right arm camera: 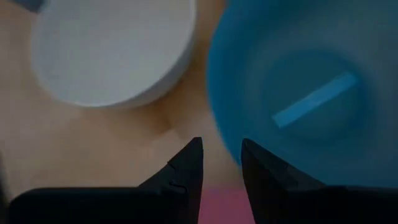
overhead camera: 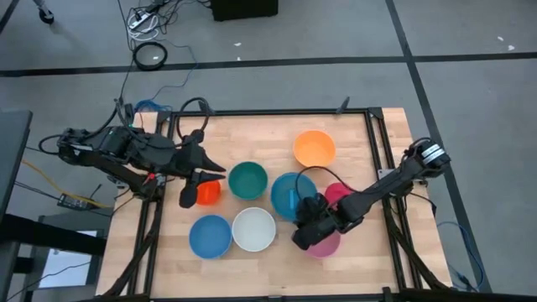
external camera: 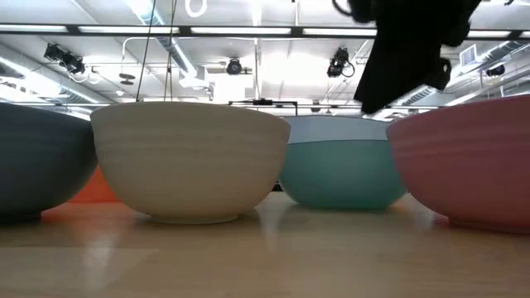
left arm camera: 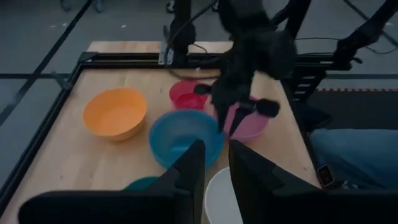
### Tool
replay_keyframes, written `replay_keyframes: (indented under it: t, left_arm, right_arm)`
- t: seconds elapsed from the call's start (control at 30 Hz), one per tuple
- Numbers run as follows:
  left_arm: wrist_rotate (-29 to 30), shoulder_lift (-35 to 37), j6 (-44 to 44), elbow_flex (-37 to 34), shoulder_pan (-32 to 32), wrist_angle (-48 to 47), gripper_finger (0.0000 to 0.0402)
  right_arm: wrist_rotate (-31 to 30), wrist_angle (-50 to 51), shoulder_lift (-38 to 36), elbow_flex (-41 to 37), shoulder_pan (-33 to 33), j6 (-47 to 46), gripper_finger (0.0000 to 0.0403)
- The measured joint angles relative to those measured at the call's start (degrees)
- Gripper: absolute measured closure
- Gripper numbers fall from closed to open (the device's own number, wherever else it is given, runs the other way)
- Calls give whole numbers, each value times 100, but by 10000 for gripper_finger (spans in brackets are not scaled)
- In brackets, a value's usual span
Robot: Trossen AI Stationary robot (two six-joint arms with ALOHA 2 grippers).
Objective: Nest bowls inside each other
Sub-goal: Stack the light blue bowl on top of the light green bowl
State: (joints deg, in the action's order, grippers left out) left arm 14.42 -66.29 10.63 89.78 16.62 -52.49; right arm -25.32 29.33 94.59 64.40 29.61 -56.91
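Note:
Several bowls sit upright on the wooden table. At the back stands an orange one (overhead camera: pixel 315 148). A teal one (overhead camera: pixel 247 180), a light blue one (overhead camera: pixel 292 195) and a magenta one (overhead camera: pixel 338 192) fill the middle. Blue (overhead camera: pixel 210 236), white (overhead camera: pixel 253 229) and pink (overhead camera: pixel 325 243) bowls line the front. My left gripper (left arm camera: pixel 216 165) hangs open and empty, high over the small red-orange bowl (overhead camera: pixel 208 192). My right gripper (right arm camera: pixel 221 160) is open and empty, pointing down between the white bowl (right arm camera: pixel 112 50) and the light blue bowl (right arm camera: pixel 311 93), beside the pink bowl's rim.
Black rails (overhead camera: pixel 369 159) frame the table's back and sides. Cables and a dark coil (overhead camera: pixel 150 55) lie on the floor behind. Bare wood shows at the back left (overhead camera: pixel 243 138) and along the near edge (external camera: pixel 265 257).

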Motion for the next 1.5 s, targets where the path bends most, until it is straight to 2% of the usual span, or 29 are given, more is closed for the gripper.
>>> replay_keyframes:
  t: [0.1,0.2,0.27,0.4,0.6,0.8,1.13,1.5]
  left_arm:
    - [50,0,16,0,0,-20,321]
    - [67,-1,9,0,0,-20,321]
    - [131,-1,-8,0,0,-18,321]
    - [311,-68,-13,0,0,-13,321]
    - [369,-106,-24,0,0,-18,321]
    - [369,-106,-137,0,0,-33,321]
    - [369,-106,-136,-2,0,-115,321]
    - [378,-106,-105,0,4,-152,321]
  right_arm:
    - [-48,-29,-272,0,77,0,305]
    - [-566,-364,-439,0,126,185,307]
    - [-806,-732,-413,0,91,516,309]
    - [-906,-1426,-173,0,-210,1083,314]
    - [-904,-1642,142,0,-565,1211,321]
    - [-613,-1744,475,0,-734,1196,325]
    - [-613,-1696,744,3,-774,1058,326]
    - [-556,-1489,721,0,-742,810,326]
